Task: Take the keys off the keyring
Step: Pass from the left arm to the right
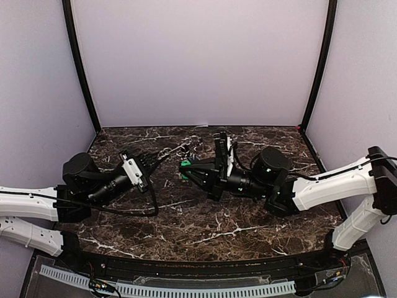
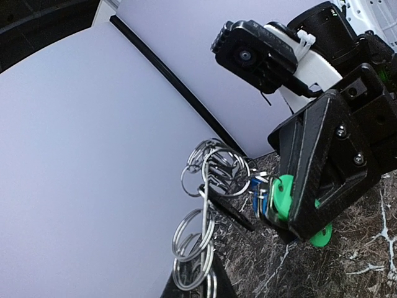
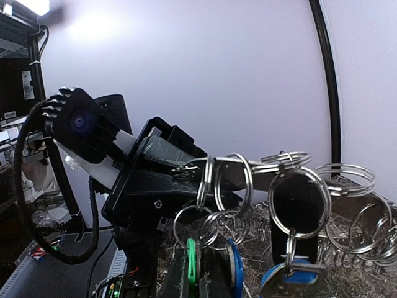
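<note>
Mid-frame, left tool (image 1: 166, 155) pinches the silver rings (image 2: 214, 166), right tool (image 1: 189, 169) clamped on the green key (image 2: 280, 194); it should twist the key steadily along the coil.

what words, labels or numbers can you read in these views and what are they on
No text can be read in any view.
green key, blue key: no marking visible.
keyring: bare metal.
white tag at the left edge of the right wrist view: too blurred to read.
</note>
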Motion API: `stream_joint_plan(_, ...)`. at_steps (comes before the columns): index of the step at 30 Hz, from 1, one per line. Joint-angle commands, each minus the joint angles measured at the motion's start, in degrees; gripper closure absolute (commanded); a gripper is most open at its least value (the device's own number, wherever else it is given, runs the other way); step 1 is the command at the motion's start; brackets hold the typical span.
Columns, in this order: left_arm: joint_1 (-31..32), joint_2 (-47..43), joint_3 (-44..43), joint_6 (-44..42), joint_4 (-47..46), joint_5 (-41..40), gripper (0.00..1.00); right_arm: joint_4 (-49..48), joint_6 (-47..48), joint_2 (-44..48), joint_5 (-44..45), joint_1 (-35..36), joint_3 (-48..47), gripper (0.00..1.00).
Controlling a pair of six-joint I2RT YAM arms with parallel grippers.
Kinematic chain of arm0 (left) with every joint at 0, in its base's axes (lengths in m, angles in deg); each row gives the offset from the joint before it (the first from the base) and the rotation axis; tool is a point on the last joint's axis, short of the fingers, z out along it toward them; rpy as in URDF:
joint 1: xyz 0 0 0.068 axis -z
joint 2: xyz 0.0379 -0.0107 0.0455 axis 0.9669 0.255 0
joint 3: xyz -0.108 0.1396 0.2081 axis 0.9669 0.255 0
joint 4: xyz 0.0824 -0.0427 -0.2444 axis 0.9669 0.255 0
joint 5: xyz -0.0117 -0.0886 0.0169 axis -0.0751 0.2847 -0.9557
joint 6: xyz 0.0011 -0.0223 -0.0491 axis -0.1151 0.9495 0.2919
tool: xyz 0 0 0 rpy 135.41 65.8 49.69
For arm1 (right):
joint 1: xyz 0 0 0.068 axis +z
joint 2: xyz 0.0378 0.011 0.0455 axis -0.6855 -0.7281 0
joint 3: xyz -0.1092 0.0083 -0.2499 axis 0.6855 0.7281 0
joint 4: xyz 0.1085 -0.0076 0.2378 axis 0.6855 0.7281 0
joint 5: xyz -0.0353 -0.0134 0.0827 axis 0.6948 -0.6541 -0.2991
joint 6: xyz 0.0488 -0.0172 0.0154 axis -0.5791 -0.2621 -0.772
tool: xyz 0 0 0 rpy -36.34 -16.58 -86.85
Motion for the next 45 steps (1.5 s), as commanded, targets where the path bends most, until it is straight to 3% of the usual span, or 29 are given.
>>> stream_joint_plan(1,0.35,-0.73,1.37,5.00,-4.66,-5.94,1.00,1.01,-0.94,3.15,2.16,0.46,1.23,1.00)
stream_joint_plan(7,0.35,-0.56,4.61,11.43,0.58,-8.11,1.00,10.85,-1.10,7.24,3.97,0.44,1.35,1.00)
stream_joint_plan(14,0.34,-3.14,9.23,23.16,4.86,0.56,1.00,22.04,-1.88,8.94,7.53,0.40,-0.14,1.00)
stream_joint_plan(27,0.35,1.16,14.74,34.40,1.85,11.84,0.97,24.92,-5.87,8.29,5.86,0.45,1.98,1.00)
stream_joint_plan(38,0.35,11.55,14.82,38.67,-1.38,17.12,0.93,24.73,-10.08,3.60,5.09,0.48,5.33,1.00)
stream_joint_plan(40,0.35,12.17,14.89,39.35,-1.73,17.35,0.89,24.39,-10.51,3.74,5.39,0.43,5.79,1.00)
stream_joint_plan(45,0.30,8.99,15.02,40.40,-0.78,17.60,0.59,24.50,-10.75,4.27,5.38,0.40,5.98,1.00)
